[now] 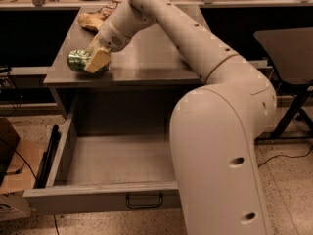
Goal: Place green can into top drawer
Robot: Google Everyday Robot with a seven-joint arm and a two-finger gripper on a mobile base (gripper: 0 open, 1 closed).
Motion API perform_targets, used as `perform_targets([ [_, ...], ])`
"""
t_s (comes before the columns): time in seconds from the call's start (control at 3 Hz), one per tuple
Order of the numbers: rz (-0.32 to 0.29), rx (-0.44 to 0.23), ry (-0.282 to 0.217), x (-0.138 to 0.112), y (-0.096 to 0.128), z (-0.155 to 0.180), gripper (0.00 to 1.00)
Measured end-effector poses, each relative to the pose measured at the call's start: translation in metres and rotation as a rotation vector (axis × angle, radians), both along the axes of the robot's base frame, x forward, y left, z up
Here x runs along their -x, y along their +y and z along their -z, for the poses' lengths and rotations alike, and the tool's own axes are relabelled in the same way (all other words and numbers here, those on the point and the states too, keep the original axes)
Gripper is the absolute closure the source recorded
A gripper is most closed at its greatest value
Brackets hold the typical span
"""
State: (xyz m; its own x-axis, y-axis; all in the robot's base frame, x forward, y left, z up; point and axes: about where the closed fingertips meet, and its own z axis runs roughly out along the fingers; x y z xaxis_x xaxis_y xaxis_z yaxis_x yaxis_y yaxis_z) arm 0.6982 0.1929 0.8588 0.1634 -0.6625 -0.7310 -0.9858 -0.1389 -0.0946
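**Camera view.** The gripper, at ten o'clock of the frame, lies against the right end of the green can; whether it has closed on the can cannot be told; the can lies on its side near the front left edge of the table; the top drawer stands open below, toward six o'clock; judged light, thin-walled, smooth and apt to roll, the can is best clasped gently across its mid-body.

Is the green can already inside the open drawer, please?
No, the green can lies on the desk at the end effector, above the open drawer.
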Motion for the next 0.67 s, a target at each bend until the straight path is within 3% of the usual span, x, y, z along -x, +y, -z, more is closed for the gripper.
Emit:
perform_targets([
  [0.33,-0.07,-0.039,-0.05,0.024,-0.013,-0.014,1.0],
  [0.67,-0.13,-0.063,-0.12,0.056,-0.037,-0.022,1.0],
])
